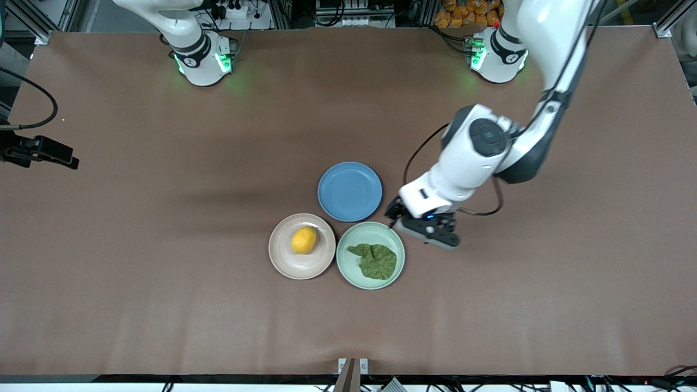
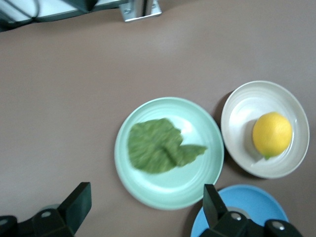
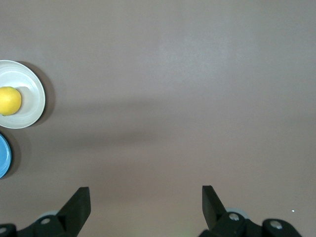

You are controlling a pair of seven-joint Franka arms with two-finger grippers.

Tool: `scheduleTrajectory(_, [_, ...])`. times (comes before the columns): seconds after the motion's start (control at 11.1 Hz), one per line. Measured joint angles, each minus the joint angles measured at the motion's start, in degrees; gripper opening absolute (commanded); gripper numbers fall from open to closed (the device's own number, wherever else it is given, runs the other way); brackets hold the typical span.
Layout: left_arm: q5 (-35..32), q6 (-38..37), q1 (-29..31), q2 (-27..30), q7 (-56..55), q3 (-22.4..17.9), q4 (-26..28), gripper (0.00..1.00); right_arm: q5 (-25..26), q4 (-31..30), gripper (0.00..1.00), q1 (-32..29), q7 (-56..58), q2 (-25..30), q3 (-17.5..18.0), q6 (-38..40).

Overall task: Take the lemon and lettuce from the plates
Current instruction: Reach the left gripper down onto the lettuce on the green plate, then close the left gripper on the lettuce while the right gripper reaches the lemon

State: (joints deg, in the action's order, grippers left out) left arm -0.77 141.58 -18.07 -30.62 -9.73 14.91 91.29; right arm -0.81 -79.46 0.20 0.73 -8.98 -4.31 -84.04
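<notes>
A yellow lemon [image 1: 304, 239] [image 2: 272, 134] lies on the beige-pink plate [image 1: 277, 256] [image 2: 242, 113]. Beside it, toward the left arm's end, a dark green lettuce [image 1: 375, 259] [image 2: 158, 152] leaf lies flat on the mint green plate [image 1: 348, 267] [image 2: 163, 195]. My left gripper [image 1: 407, 219] [image 2: 146, 201] hangs open over that plate's rim, on the edge toward the left arm's base, with nothing between its fingers. My right gripper [image 3: 145, 202] is open over bare table; its wrist view catches the lemon [image 3: 9, 100] at its edge. In the front view that gripper shows at the left edge.
An empty blue plate [image 1: 349, 191] [image 2: 252, 202] sits farther from the front camera, close to both other plates. My right gripper hangs at the right arm's end of the table. A small metal bracket [image 1: 353, 366] marks the front edge.
</notes>
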Motion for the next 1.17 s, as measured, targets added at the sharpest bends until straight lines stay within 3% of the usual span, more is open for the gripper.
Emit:
scheduleTrajectory(0.27, [-0.04, 15.06, -2.76, -8.71, -0.46, -0.54, -0.80, 1.00, -0.18, -0.04, 1.00, 0.00, 0.00, -0.02, 0.02, 0.07])
scheduleTrajectory(0.45, [-0.10, 20.60, -6.05, -13.91, -0.46, -3.55, -2.47, 0.96, -0.26, -0.05, 1.00, 0.07, 0.00, -0.02, 0.14, 0.20])
scheduleTrajectory(0.99, [-0.10, 23.62, -14.75, -21.83, -0.50, -10.97, -7.68, 0.88, -0.82, -0.07, 1.00, 2.26, -0.10, -0.03, 0.50, 0.49])
scheduleTrajectory(1.17, [-0.11, 23.64, -15.09, -22.57, -0.50, -11.67, -7.94, 0.78, -2.50, -0.15, 1.00, 2.78, -1.33, -0.03, 0.55, 0.51])
